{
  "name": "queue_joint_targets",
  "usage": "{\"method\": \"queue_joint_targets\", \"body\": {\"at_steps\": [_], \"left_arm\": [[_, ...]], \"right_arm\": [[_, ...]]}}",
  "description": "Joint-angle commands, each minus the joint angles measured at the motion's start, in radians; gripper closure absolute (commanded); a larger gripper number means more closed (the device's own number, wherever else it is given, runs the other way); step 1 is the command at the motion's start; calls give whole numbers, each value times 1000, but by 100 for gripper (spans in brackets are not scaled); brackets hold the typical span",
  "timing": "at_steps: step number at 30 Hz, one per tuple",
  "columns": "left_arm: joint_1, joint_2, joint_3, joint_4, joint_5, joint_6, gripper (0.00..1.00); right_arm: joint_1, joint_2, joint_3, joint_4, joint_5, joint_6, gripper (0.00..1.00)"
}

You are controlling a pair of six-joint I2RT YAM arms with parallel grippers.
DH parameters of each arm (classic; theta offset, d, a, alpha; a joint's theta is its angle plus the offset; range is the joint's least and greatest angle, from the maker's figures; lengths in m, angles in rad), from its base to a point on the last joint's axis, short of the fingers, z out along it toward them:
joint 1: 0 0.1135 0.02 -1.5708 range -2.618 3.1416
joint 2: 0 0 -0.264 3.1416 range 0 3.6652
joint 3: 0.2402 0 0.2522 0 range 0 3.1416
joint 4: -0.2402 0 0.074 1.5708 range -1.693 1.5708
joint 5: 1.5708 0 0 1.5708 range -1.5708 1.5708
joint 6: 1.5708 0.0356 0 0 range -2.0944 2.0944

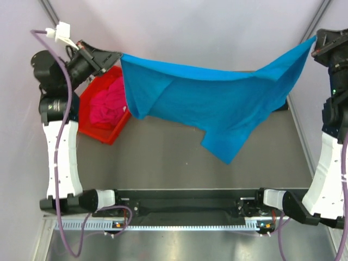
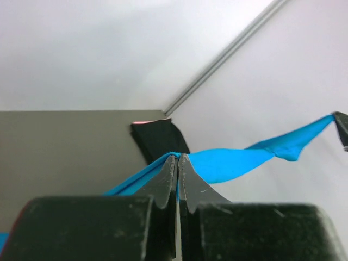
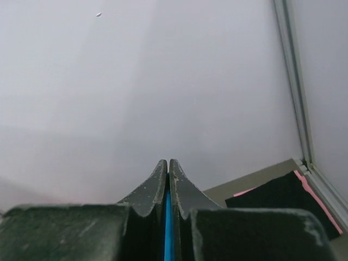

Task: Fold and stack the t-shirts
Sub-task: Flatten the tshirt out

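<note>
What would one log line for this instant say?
left claw: shut on blue t-shirt | right claw: shut on blue t-shirt | blue t-shirt: stretched between claws | pink t-shirt: in red tray

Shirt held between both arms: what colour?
Plain turquoise-blue shirt; shows best in the top external view.

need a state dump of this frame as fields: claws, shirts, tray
left claw: shut on one end of the turquoise shirt
right claw: shut on the turquoise shirt's other end
turquoise shirt: unfolded, strung in the air between both claws, with a flap hanging toward the table; contact with it cannot be told
magenta shirt: bunched in the red tray, far left
black shirt: lying flat at the table's far right, mostly hidden behind the turquoise shirt in the top view
</note>
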Motion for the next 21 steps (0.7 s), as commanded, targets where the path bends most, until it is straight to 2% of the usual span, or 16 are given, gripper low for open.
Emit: {"method": "queue_joint_targets", "body": {"at_steps": [1, 6, 10, 11, 13, 18, 21], "left_arm": [[3, -100, -16, -13, 25, -38, 100], [-28, -310, -122, -67, -44, -54, 100], [-33, -431, -124, -203, -169, -40, 100], [-34, -462, -111, -281, -191, -31, 100], [-40, -486, -97, -335, -245, -32, 100], [-56, -503, -48, -485, -367, 9, 100], [-56, -473, -47, -464, -366, 8, 100]], "right_arm": [[-20, -61, 77, -169, 95, 0, 100], [-19, -187, 207, -383, 227, -29, 100], [3, -346, 222, -466, 304, -35, 100], [30, -360, 256, -499, 351, -34, 100], [72, -396, 285, -523, 402, -28, 100], [279, -448, 253, -465, 594, -5, 100], [356, -428, 197, -362, 621, -55, 100]]}}
